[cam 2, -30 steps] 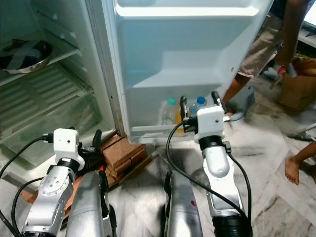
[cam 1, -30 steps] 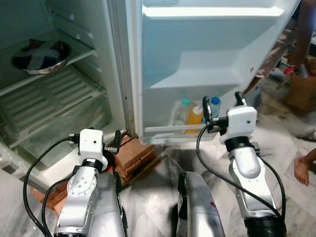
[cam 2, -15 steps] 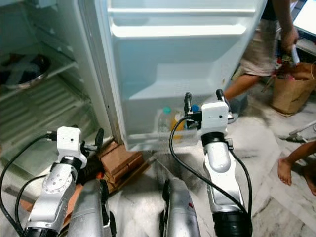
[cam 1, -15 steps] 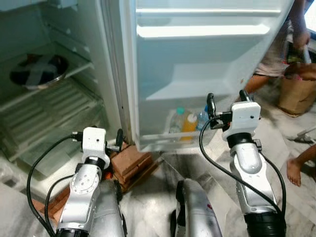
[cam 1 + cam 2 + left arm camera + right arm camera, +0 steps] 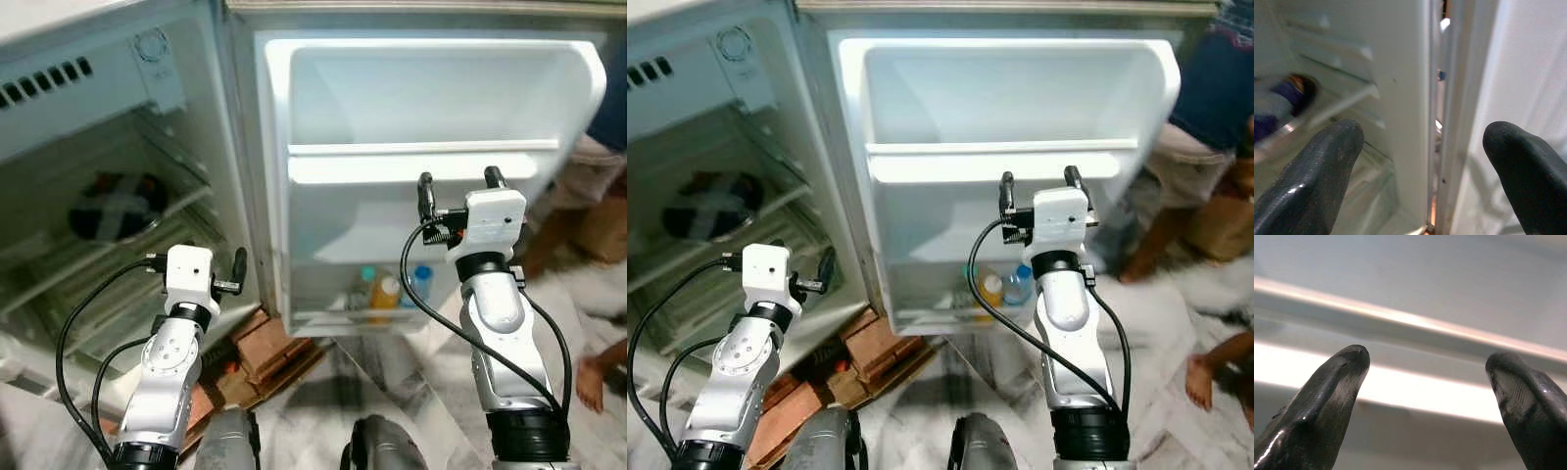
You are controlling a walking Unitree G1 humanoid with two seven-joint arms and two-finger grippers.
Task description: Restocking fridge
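Note:
The fridge stands open, its white door [image 5: 431, 108] swung wide and facing me. On the door's bottom shelf [image 5: 343, 318] stand three bottles: a green-capped one [image 5: 364, 287], an orange one [image 5: 387, 291] and a blue-capped one [image 5: 420, 282]. My right gripper [image 5: 460, 184] is held up open and empty in front of the door's middle shelf rail [image 5: 1415, 323]. My left gripper [image 5: 196, 259] is open and empty too, by the hinge edge [image 5: 1442, 122] between cabinet and door. A covered steel bowl [image 5: 116, 206] rests on an inner shelf.
Red bricks [image 5: 269, 348] prop up the fridge's base. A person [image 5: 1210, 127] stands bent over at the right, behind the door's edge, near a brown paper bag [image 5: 1225, 220]. A bare foot [image 5: 593, 380] rests on the marble floor.
The camera has tipped upward, so the whole fridge sits lower in the picture. My right gripper has risen from the bottles' level to the middle door shelf. The person has shifted at the right.

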